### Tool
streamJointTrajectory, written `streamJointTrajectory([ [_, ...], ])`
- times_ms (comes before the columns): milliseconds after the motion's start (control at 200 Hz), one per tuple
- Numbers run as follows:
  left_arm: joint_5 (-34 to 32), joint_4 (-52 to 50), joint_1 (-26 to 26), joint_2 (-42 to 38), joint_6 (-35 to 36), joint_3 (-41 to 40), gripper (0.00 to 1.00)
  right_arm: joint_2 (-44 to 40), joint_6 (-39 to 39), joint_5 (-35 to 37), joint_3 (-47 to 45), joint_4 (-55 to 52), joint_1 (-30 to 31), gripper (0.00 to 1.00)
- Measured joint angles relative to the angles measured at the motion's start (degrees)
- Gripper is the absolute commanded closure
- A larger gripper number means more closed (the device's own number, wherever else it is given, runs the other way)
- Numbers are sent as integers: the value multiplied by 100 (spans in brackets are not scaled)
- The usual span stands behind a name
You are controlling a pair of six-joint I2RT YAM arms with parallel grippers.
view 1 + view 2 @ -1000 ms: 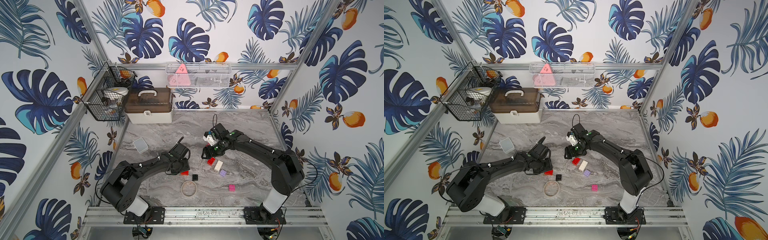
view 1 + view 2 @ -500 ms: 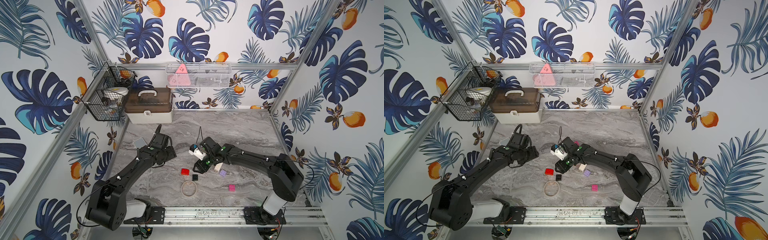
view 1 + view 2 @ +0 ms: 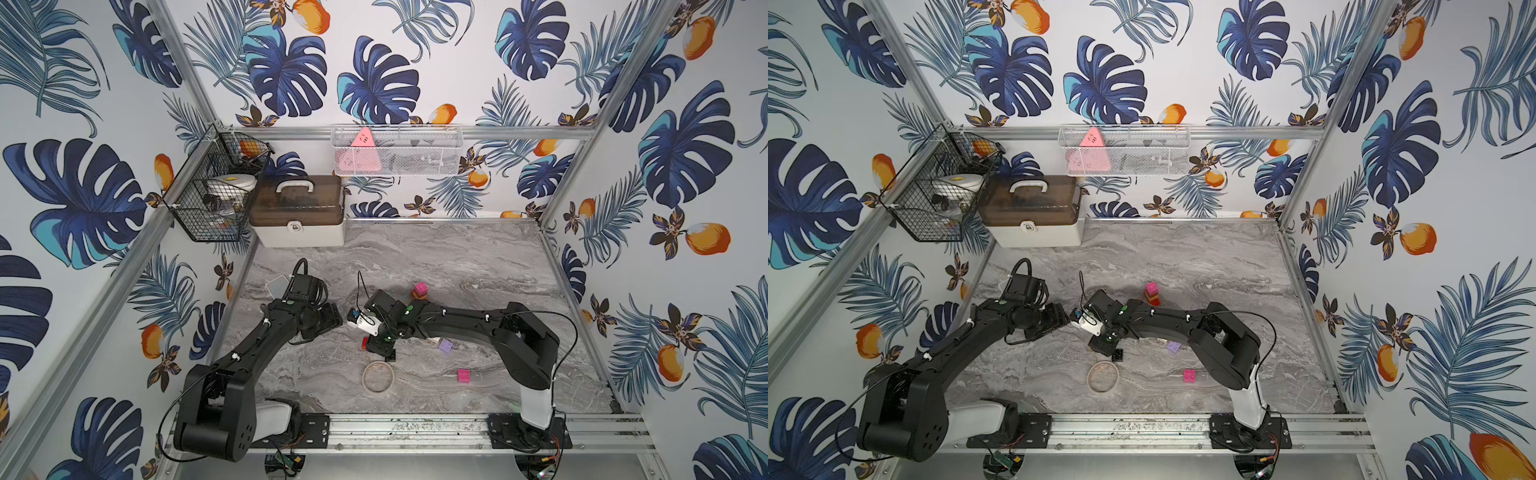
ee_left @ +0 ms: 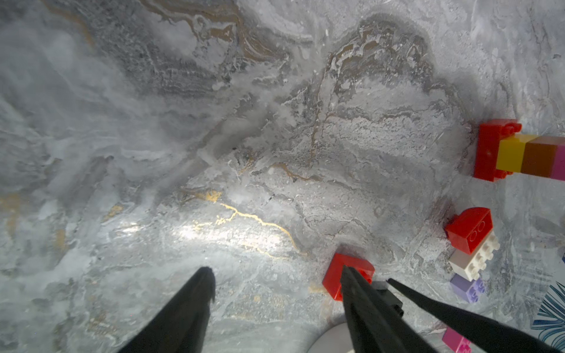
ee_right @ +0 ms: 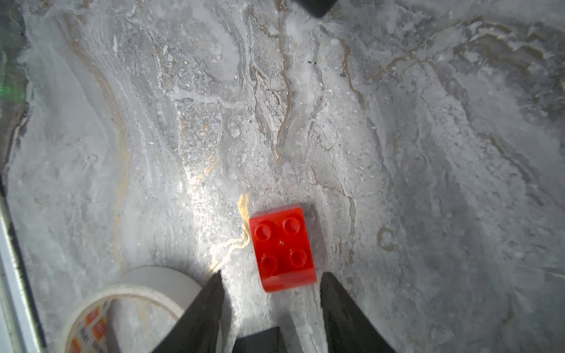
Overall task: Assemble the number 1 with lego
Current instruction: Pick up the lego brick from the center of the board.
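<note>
Red brick: one loose red brick (image 5: 282, 247) with four studs lies flat on the marble table (image 5: 428, 152), studs up, near the middle and a little to the left. The tan ring (image 5: 131, 290) lies just nearer, and a black brick (image 3: 390, 356) is just beside it on the right.
Right gripper: the right gripper (image 5: 272, 273) hangs low over this brick with its fingers spread. The near end of the brick is between the tips, but a gap shows on one side, so it is not pinched yet.
Left gripper: the left gripper (image 4: 275, 269) is spread wide and empty, over bare table to the left of the red brick.
Column: a standing column (image 3: 419, 291), with a red base, then yellow, orange and pink on top, is farther and to the right, apart from both arms.
Other lego: a red and white pair (image 4: 473, 246), a lilac brick (image 3: 445, 347) and a pink brick (image 3: 464, 375) lie to the right.
Handling: I judge the brick to be light and stiff, with smooth walls. It can slide or turn on the table if one finger touches first.
Where to hold: on two flat opposite side walls, low and centred, not on the studs.
Caution: the column is tall and narrow, so it may tip when a brick is pressed on it.
</note>
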Motion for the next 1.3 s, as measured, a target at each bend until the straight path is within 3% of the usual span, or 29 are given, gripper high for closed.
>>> streamJointTrajectory([
  [355, 66, 81, 7, -59, 92, -31, 29, 431, -149, 197, 306, 4, 31, 48],
  [751, 55, 79, 9, -116, 114, -28, 30, 592, -190, 140, 343, -81, 28, 71],
  [916, 57, 63, 9, -7, 144, 122, 31, 179, -138, 31, 369, -229, -46, 81],
  [1076, 94, 96, 9, 177, 254, 367, 32, -293, 181, -122, 590, -334, -485, 82],
  [1296, 85, 256, -225, 658, 260, 1091, 33, -669, 846, 79, 1093, -1145, -1578, 80],
])
